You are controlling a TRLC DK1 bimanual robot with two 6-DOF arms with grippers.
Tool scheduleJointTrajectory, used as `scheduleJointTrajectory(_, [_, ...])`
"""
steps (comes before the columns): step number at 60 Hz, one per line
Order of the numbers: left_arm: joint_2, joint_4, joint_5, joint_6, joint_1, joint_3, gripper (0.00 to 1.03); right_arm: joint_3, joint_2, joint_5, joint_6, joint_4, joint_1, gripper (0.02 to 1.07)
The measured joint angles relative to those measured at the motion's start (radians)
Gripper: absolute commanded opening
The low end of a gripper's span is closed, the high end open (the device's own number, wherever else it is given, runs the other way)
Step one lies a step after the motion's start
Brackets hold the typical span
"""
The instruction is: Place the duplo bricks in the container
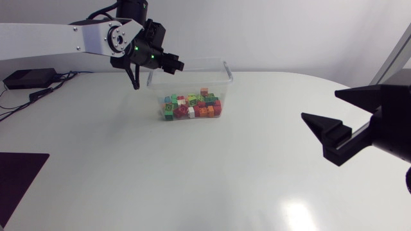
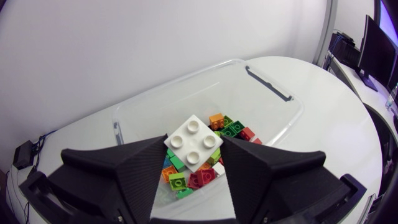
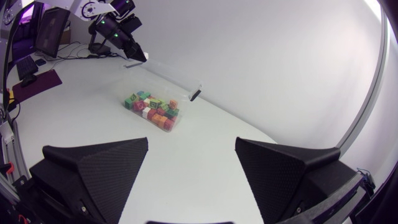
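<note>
table [image 1: 212, 186], white | black box [image 1: 29, 78], cabled, 10 o'clock | dark mat [image 1: 18, 176], possibly maroon, 8 o'clock

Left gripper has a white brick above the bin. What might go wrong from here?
The white brick sits skewed in the left gripper, so it may twist on release. Dropped from this height onto the piled bricks, it might bounce over the wall of the container.
</note>
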Motion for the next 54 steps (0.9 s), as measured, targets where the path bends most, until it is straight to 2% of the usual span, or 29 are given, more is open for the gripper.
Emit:
scheduleJointTrajectory(6, [0.043, 0.003, 0.000, 0.000, 0.013, 0.049, 0.58, -0.009, -0.056, 0.018, 0.000, -0.051, 0.000, 1.03])
scheduleJointTrajectory(9, [0.060, 0.004, -0.001, 0.000, 0.016, 0.068, 0.69, -0.010, -0.075, 0.025, 0.000, -0.061, 0.000, 1.03])
scheduleJointTrajectory(10, [0.064, 0.004, -0.001, 0.000, 0.017, 0.073, 0.74, -0.010, -0.082, 0.026, 0.000, -0.065, 0.000, 1.03])
scheduleJointTrajectory(11, [0.069, 0.003, -0.001, 0.000, 0.016, 0.078, 0.84, -0.009, -0.087, 0.026, 0.000, -0.069, 0.000, 1.03])
scheduleJointTrajectory(13, [0.086, -0.003, -0.005, 0.001, 0.016, 0.096, 0.90, -0.010, -0.103, 0.031, 0.000, -0.080, 0.000, 1.03])
scheduleJointTrajectory(14, [0.093, -0.003, -0.006, 0.001, 0.016, 0.101, 0.99, -0.009, -0.108, 0.034, 0.000, -0.086, 0.000, 1.03])
scheduleJointTrajectory(24, [0.129, -0.080, -0.016, 0.020, 0.016, 0.133, 0.99, -0.009, -0.174, 0.059, 0.000, -0.154, 0.007, 1.03])
scheduleJointTrajectory(33, [0.084, -0.141, -0.020, 0.026, 0.022, 0.129, 0.99, -0.009, -0.231, 0.126, 0.000, -0.177, 0.008, 1.03])
scheduleJointTrajectory(42, [-0.121, -0.151, -0.023, 0.027, 0.045, 0.045, 0.99, -0.009, -0.304, 0.174, 0.000, -0.175, 0.003, 1.03])
scheduleJointTrajectory(54, [-0.465, -0.145, -0.027, 0.040, 0.082, -0.159, 0.99, -0.040, -0.395, 0.186, -0.005, -0.178, -0.052, 1.03])
